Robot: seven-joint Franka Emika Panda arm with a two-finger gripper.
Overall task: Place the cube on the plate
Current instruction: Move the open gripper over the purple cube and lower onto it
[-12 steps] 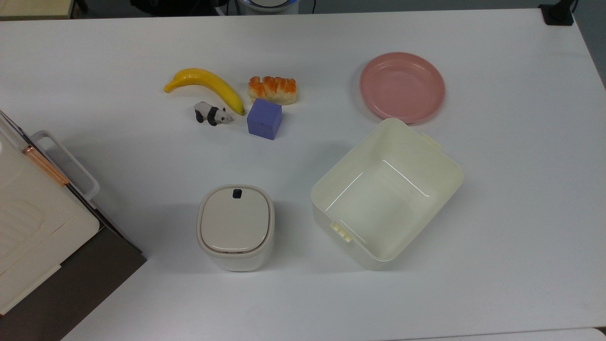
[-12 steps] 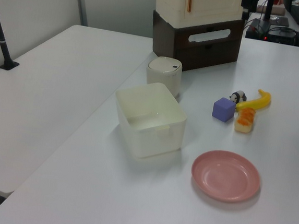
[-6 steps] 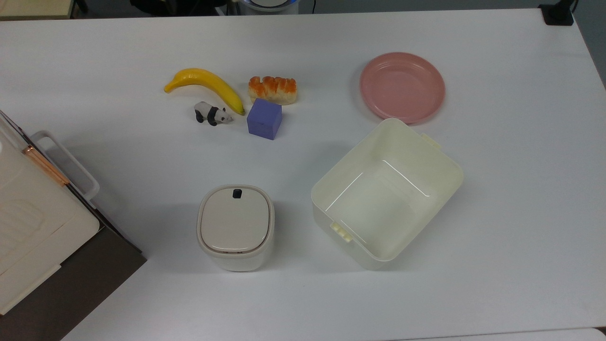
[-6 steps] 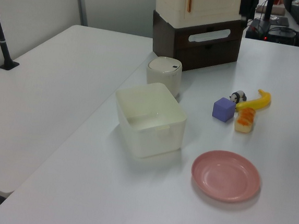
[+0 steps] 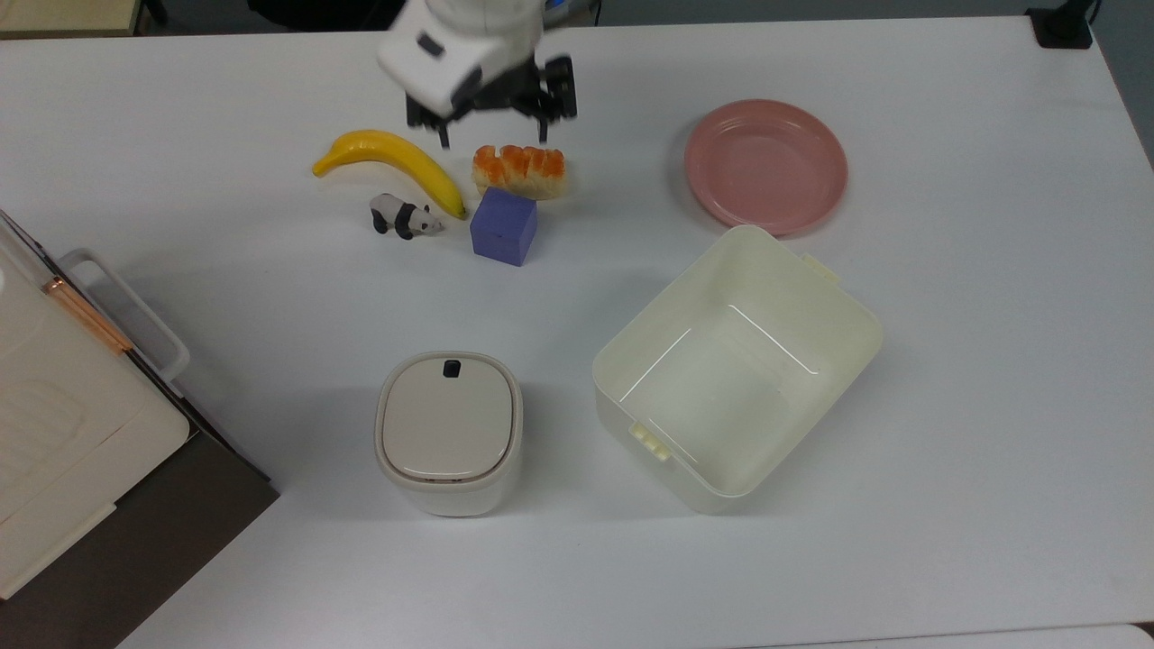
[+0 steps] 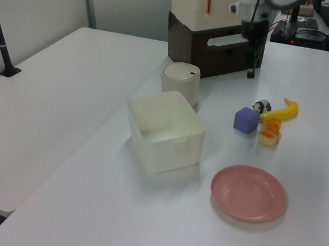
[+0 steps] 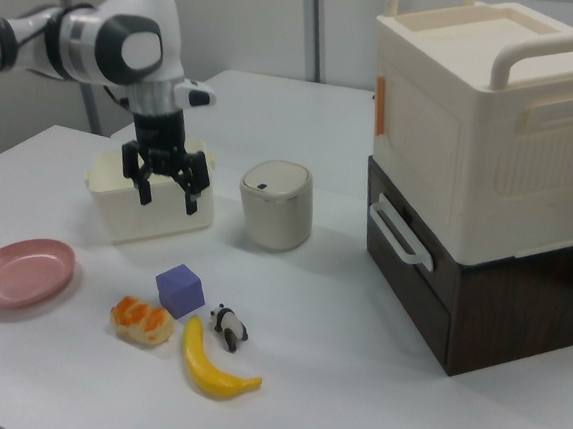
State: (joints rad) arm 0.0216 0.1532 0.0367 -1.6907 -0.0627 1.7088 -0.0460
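Gripper (image 7: pixel 167 200) spread wide, holding nothing, above the cube (image 7: pixel 180 290).

Stacked bins (image 5: pixel 63 424) cropped at edge

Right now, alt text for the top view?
An open claw hangs above a toy bread, with a purple cube just below it in the top view. An empty pink plate sits far right, above a cream tub.

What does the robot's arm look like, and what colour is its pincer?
The arm is made of smooth, rounded white shells with dark grey rings at the joints. At its end sits a boxy white block carrying the black two-fingered pincer. The fingers are thin and black. A dark cable and a dark marking are visible.
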